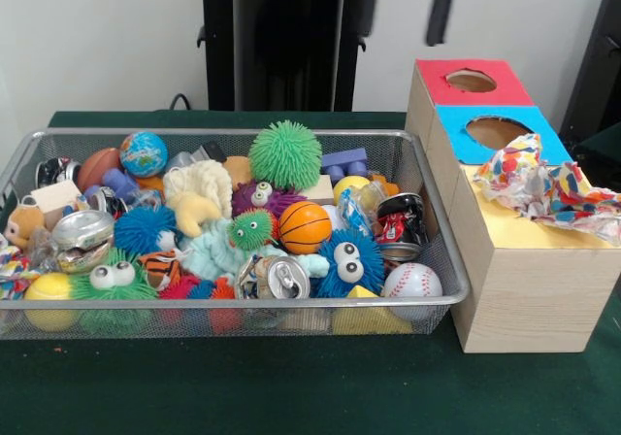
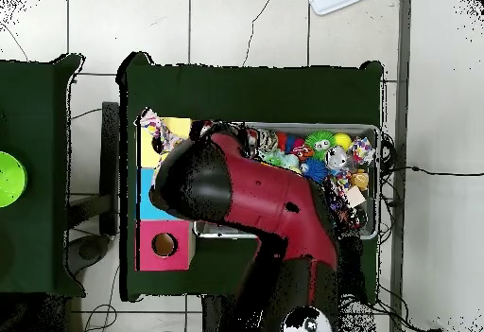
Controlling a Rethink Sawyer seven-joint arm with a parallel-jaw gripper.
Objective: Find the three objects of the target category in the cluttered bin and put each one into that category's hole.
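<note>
The silver wire-mesh bin [image 1: 441, 304] sits left of the pale wooden box [image 1: 529, 294] and is full of toys. I see a piece of polka-dot cloth at the bin's left end. A crumpled heap of white polka-dot cloth [image 1: 543, 187] lies on the box's yellow end and spills over its right edge. It covers the yellow-surround hole, which is hidden. The heap also shows in the overhead view [image 2: 161, 135]. Only the two dark fingers of my gripper [image 1: 441, 8] show at the top edge, high above the box. In the overhead view my red and black arm [image 2: 255, 205] reaches over the bin and box and hides the gripper.
The red-surround hole [image 1: 471, 80] and the blue-surround hole [image 1: 497, 129] are uncovered. The bin holds a green spiky ball [image 1: 285, 153], a cream plush [image 1: 199, 190], an orange ball [image 1: 305, 226], a baseball [image 1: 412, 282] and a can [image 1: 281, 278]. The pedestal [image 1: 286, 37] stands behind.
</note>
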